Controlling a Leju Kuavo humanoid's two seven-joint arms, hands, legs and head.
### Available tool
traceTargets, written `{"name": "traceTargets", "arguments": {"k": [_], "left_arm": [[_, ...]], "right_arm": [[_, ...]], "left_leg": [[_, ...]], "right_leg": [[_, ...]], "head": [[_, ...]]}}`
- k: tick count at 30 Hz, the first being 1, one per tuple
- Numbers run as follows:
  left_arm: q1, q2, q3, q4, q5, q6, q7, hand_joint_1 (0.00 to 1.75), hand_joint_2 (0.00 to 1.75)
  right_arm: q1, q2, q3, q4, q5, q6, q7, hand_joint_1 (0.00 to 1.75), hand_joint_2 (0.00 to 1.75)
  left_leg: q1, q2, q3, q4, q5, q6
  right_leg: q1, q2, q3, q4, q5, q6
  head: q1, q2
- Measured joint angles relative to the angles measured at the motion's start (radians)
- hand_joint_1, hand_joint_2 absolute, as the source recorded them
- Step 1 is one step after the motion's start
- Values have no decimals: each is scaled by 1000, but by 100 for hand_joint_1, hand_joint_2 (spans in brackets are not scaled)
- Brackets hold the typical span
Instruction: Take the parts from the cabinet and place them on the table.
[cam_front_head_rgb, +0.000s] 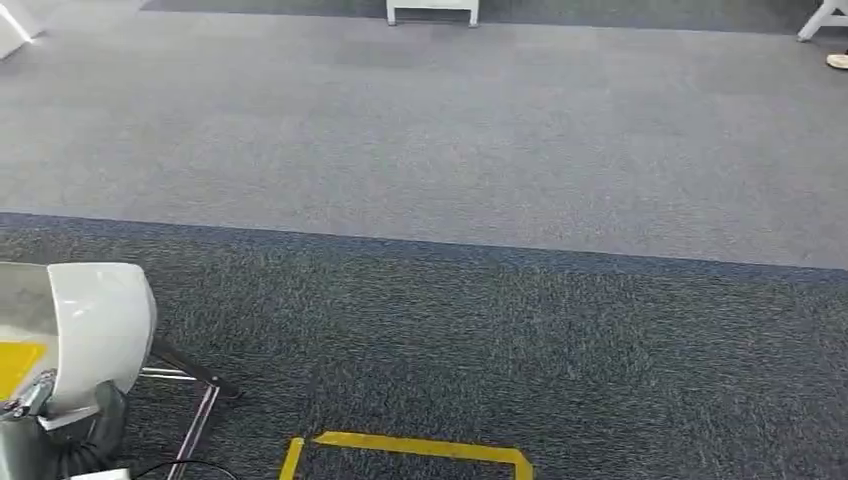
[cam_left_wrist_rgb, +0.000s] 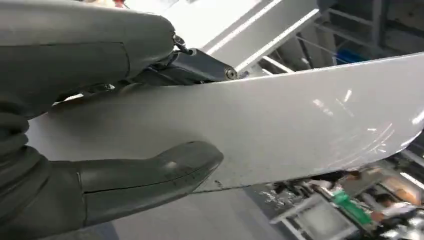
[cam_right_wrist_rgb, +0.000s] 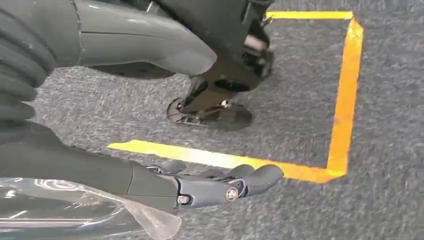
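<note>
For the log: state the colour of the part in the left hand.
White part, glossy; left wrist view.

A two-tone carpet (cam_front_head_rgb: 430, 200) is covering the floor, a lighter grey stretch lying beyond a darker grey one. Yellow tape (cam_front_head_rgb: 420, 447) is marking out a square outline on the dark part, near the bottom of the head view; the same tape (cam_right_wrist_rgb: 345, 100) is showing in the right wrist view. White furniture legs (cam_front_head_rgb: 432, 12) are standing at the far edge of the carpet, and a shoe (cam_front_head_rgb: 838, 61) is resting at the far right.
</note>
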Motion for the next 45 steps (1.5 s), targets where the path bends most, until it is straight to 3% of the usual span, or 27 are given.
{"name": "traceTargets", "arguments": {"k": [1, 2, 4, 5, 7, 9, 10, 12, 15, 17, 19, 21, 22, 24, 25, 26, 30, 32, 34, 35, 36, 37, 39, 40, 41, 42, 45], "left_arm": [[-5, -8, 8, 0, 2, -4, 0, 175, 175], [-10, -19, 16, 0, 2, -11, 0, 175, 175], [-13, -28, 28, 0, 3, -17, 0, 175, 175], [-13, -32, 33, 0, 3, -18, 0, 175, 175], [-13, -38, 41, 0, 3, -18, 0, 175, 175], [-13, -42, 46, 0, 3, -19, 0, 175, 175], [-14, -45, 48, 0, 3, -20, 0, 175, 175], [-16, -49, 51, 0, 3, -23, 0, 175, 175], [-15, -52, 60, 0, 2, -27, 0, 175, 175], [-19, -54, 63, 0, 2, -28, 0, 175, 175], [-22, -54, 66, 0, 1, -29, 0, 175, 175], [-22, -55, 69, 0, 0, -29, 0, 175, 175], [-22, -55, 71, 0, -1, -29, 0, 175, 175], [-23, -56, 77, 0, -6, -31, 0, 175, 175], [-24, -56, 79, 1, -8, -32, 0, 175, 175], [-28, -56, 79, 1, -9, -33, 0, 175, 175], [-27, -58, 87, 1, -11, -33, 0, 175, 175], [-31, -61, 90, 1, -11, -32, 0, 175, 175], [-35, -65, 91, 1, -12, -32, 0, 175, 175], [-34, -65, 92, 1, -12, -33, 0, 175, 175], [-34, -65, 94, 2, -12, -33, 0, 175, 175], [-35, -66, 94, 3, -12, -34, 0, 175, 175], [-35, -66, 95, 3, -12, -35, 0, 175, 175], [-35, -66, 95, 3, -12, -37, 0, 175, 175], [-37, -67, 95, 4, -11, -45, 0, 175, 175], [-39, -67, 94, 5, -11, -52, 0, 175, 175], [-38, -73, 94, 5, -18, -55, 0, 175, 175]], "right_arm": [[1, 0, 0, 0, 0, -1, -2, 0, 175], [3, 0, -2, 0, 0, -2, -2, 0, 175], [9, 0, -3, 1, 1, -3, -1, 0, 175], [11, 0, -4, 1, 1, -5, -1, 0, 175], [11, 0, -4, 1, 0, -5, -1, 0, 175], [10, 0, -5, 0, 0, -7, -1, 0, 175], [10, 0, -5, 0, 0, -8, 0, 0, 175], [7, 0, -5, 0, 0, -8, 4, 0, 175], [5, 3, -5, 0, 1, -7, 5, 0, 175], [8, 4, -5, 0, 1, -7, 5, 0, 175], [11, 3, -8, 0, 2, -8, 5, 0, 175], [11, 4, -11, 0, 3, -7, 5, 0, 175], [10, 4, -12, 0, 4, -7, 5, 0, 175], [9, 4, -13, 0, 6, -4, 5, 0, 175], [10, 4, -13, 0, 6, -3, 5, 0, 175], [10, 4, -14, 0, 6, -3, 5, 0, 175], [1, 4, -14, 0, 8, -1, 3, 0, 175], [1, 4, -14, 0, 8, 0, 2, 0, 175], [6, 4, -14, 1, 10, 0, 3, 0, 175], [9, 4, -14, 1, 11, 1, 3, 0, 175], [11, 4, -14, 1, 13, 0, 3, 0, 175], [11, 4, -14, 1, 14, 0, 3, 0, 175], [9, 4, -14, 0, 15, 0, 3, 0, 175], [9, 4, -14, 0, 18, 0, 3, 0, 175], [10, 3, -14, 0, 22, 0, 5, 0, 175], [8, 3, -14, 0, 24, 0, 6, 0, 175], [7, 4, -14, 0, 26, -1, 6, 0, 175]], "left_leg": [[1, -8, 0, 0, 2, 5], [2, -17, -2, 0, 3, 11], [-1, -40, -2, 1, 1, 15], [-2, -53, -1, 1, 1, 16], [-4, -82, 3, 1, -1, 15], [-3, -109, 10, 2, -4, 12], [-3, -118, 9, 3, -6, 8], [-1, -140, 0, 6, -6, -4], [0, -167, -4, 7, -6, -20], [-3, -70, -43, 96, -69, -30], [3, -40, -119, 261, -144, -40], [10, -34, -142, 309, -142, -48], [13, -32, -123, 271, -109, -50], [16, -5, -37, 99, -18, -51], [13, 50, -2, 29, -5, -48], [3, 53, 6, 6, -14, -41], [4, 11, -1, 7, -12, -8], [8, -5, -1, 5, -9, 3], [6, -29, -3, 6, -9, 8], [5, -42, -3, 6, -9, 9], [4, -57, -1, 6, -9, 9], [4, -72, 0, 6, -9, 9], [4, -99, 5, 6, -10, 7], [6, -110, 5, 7, -11, 5], [0, -122, 0, 13, -14, -1], [4, -134, -4, 12, -13, -7], [8, -167, -11, 5, -3, -27]], "right_leg": [[-2, 52, -21, 42, -28, 1], [-3, 73, -59, 117, -65, 2], [-2, 84, -154, 292, -126, 4], [-2, 84, -188, 339, -125, 4], [-2, 87, -180, 269, -47, -2], [-2, 121, -108, 83, 60, -11], [-2, 169, -88, 32, 66, -16], [-2, 161, -66, 10, 57, -17], [-10, 127, -60, -4, 65, -33], [-8, 101, -53, -9, 64, -41], [-5, 69, -51, -9, 59, -46], [-5, 42, -48, -8, 55, -44], [-5, 30, -44, -8, 52, -42], [-6, 6, -32, -7, 44, -34], [-3, -3, -27, -7, 39, -28], [5, -12, -30, 1, 31, -19], [0, -47, -18, -2, 21, 3], [-5, 49, -56, 73, -30, 7], [-5, 79, -144, 250, -105, 6], [-4, 83, -181, 317, -122, 6], [-3, 84, -202, 338, -111, 3], [-3, 85, -195, 305, -74, 0], [-3, 104, -129, 141, 27, -7], [-5, 147, -93, 55, 65, -11], [-10, 184, -79, 21, 52, -15], [-8, 174, -69, 15, 47, -12], [-7, 145, -62, 8, 52, -25]], "head": [[7, 0], [9, 0], [9, 0], [8, 0], [9, 0], [9, 0], [8, 0], [8, 0], [6, 0], [-1, 0], [0, 0], [0, 0], [0, 0], [0, 0], [0, 0], [-2, 0], [0, 0], [11, 0], [13, 0], [14, 0], [13, 0], [13, 0], [13, 0], [14, 0], [12, 0], [13, 0], [11, 0]]}}
